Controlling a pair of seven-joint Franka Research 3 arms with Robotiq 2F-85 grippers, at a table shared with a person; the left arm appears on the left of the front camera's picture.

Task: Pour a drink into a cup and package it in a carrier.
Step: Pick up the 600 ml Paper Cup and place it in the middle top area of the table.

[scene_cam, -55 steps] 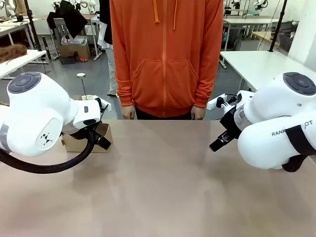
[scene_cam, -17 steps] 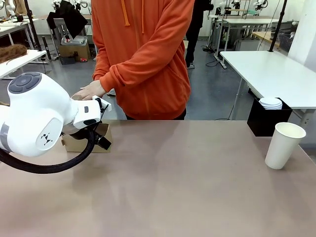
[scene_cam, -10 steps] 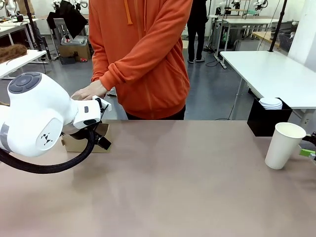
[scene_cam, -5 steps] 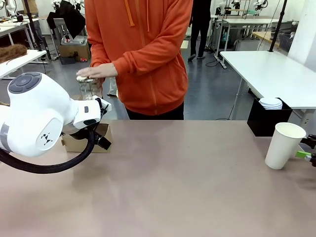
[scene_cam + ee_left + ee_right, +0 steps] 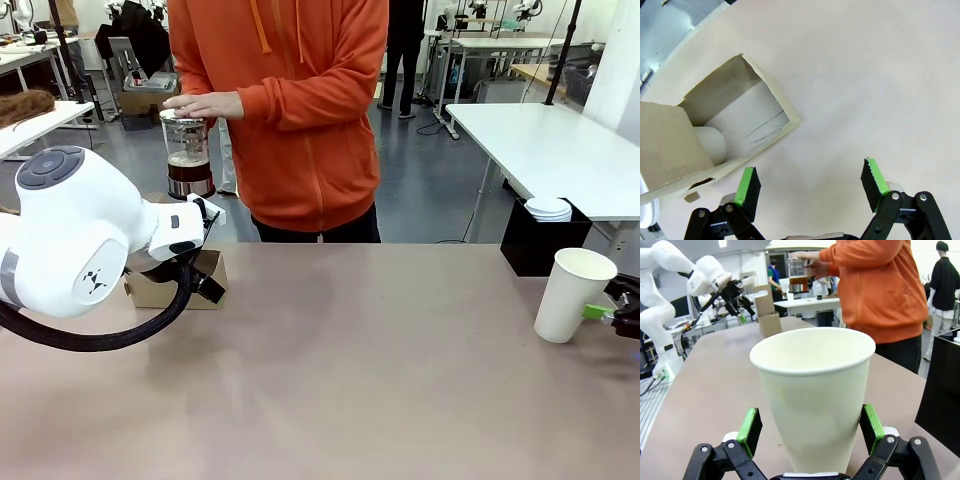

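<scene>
On the brown table [image 5: 350, 380], the right gripper [image 5: 810, 426] is straddling the cup [image 5: 570, 295], jaws apart, probably risking tipping it by closing unevenly.

Worktop: you have a plain tan worktop [image 5: 350, 380] running the full width of the front view.
Floor: smooth grey floor [image 5: 440, 190] lies beyond its far edge.
Right side: you'll see a white table [image 5: 545, 140], a black box [image 5: 525, 250] at its near corner, and a white wall [image 5: 615, 60] behind.
Left side: another white table [image 5: 35, 120] sits at the edge.
Far back: you'll find more tables [image 5: 490, 45] and black poles [image 5: 565, 40].
Light: bright and even, with a ceiling lamp [image 5: 723, 243] glowing in your right wrist view.
</scene>
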